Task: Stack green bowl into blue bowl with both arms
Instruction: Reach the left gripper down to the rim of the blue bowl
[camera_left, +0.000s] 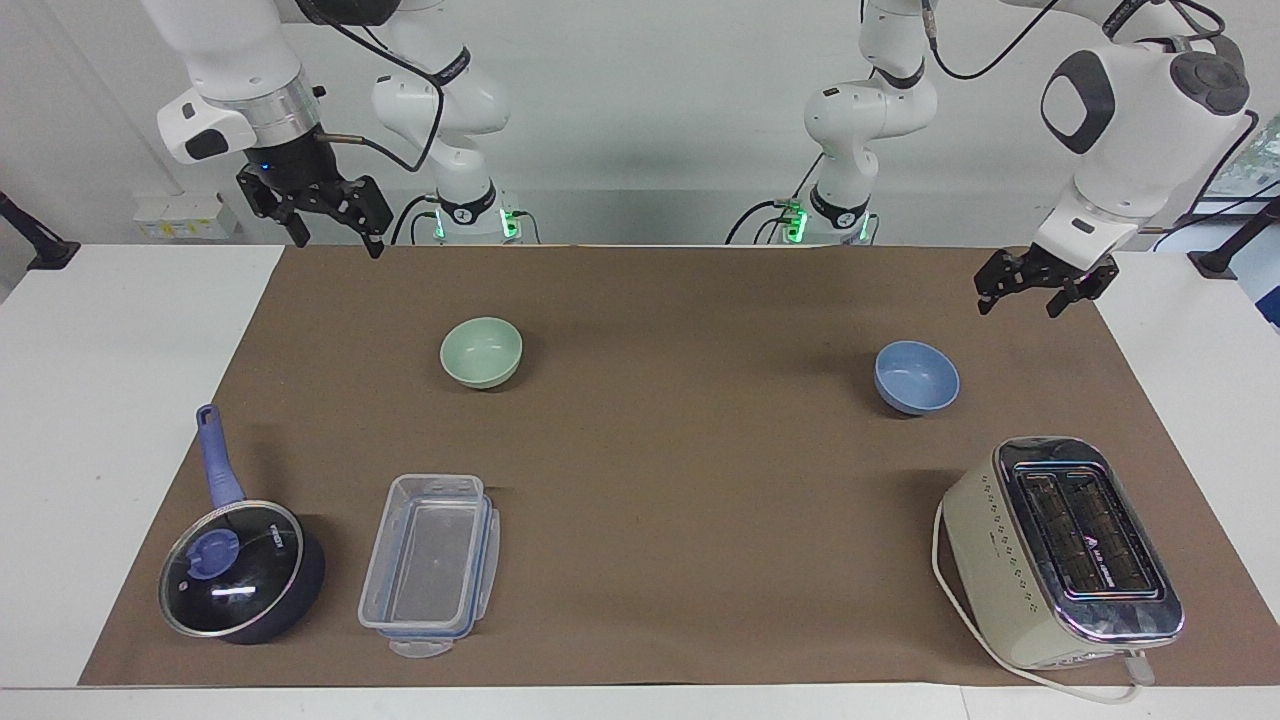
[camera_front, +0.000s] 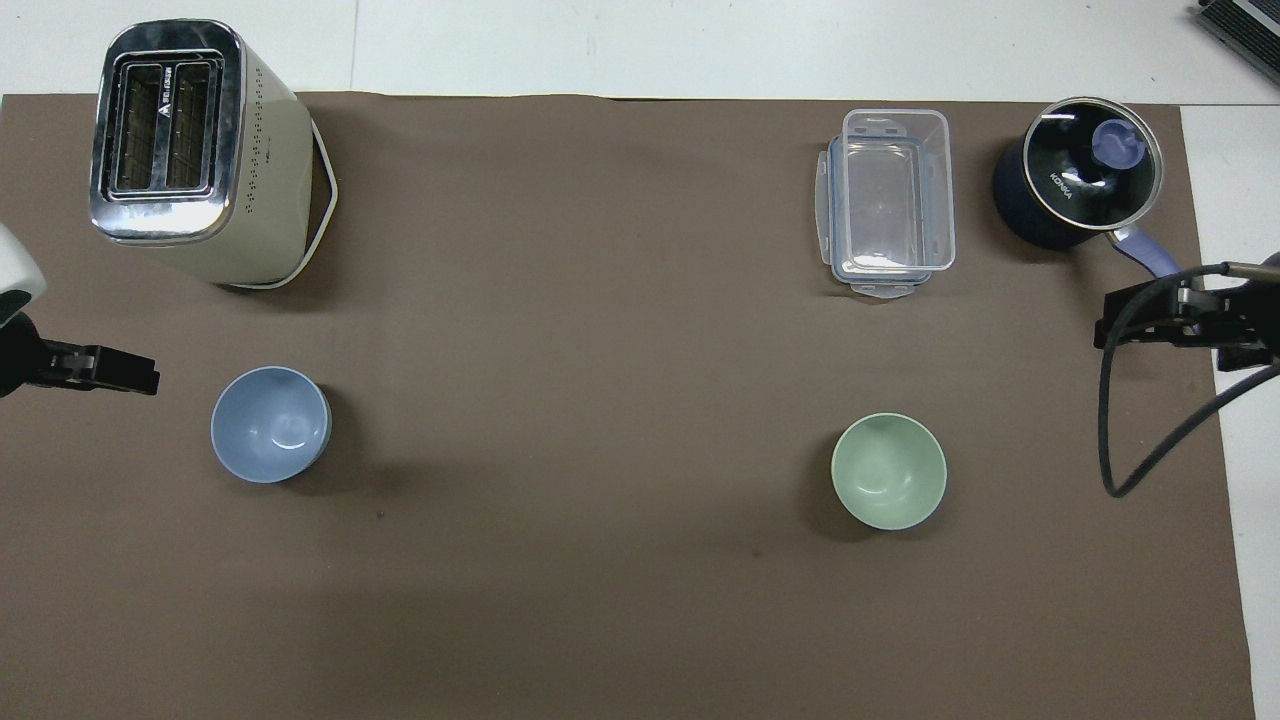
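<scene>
The green bowl (camera_left: 481, 352) (camera_front: 889, 471) stands upright and empty on the brown mat toward the right arm's end. The blue bowl (camera_left: 916, 377) (camera_front: 270, 424) stands upright and empty toward the left arm's end. My left gripper (camera_left: 1020, 300) (camera_front: 120, 370) is open and empty, raised over the mat's edge beside the blue bowl and clear of it. My right gripper (camera_left: 338, 243) (camera_front: 1130, 330) is open and empty, raised over the mat's side edge at the right arm's end, well apart from the green bowl.
A cream toaster (camera_left: 1060, 550) (camera_front: 190, 150) stands farther from the robots than the blue bowl. A clear plastic container (camera_left: 430, 565) (camera_front: 890, 200) and a lidded dark saucepan (camera_left: 240, 570) (camera_front: 1080, 175) stand farther from the robots than the green bowl.
</scene>
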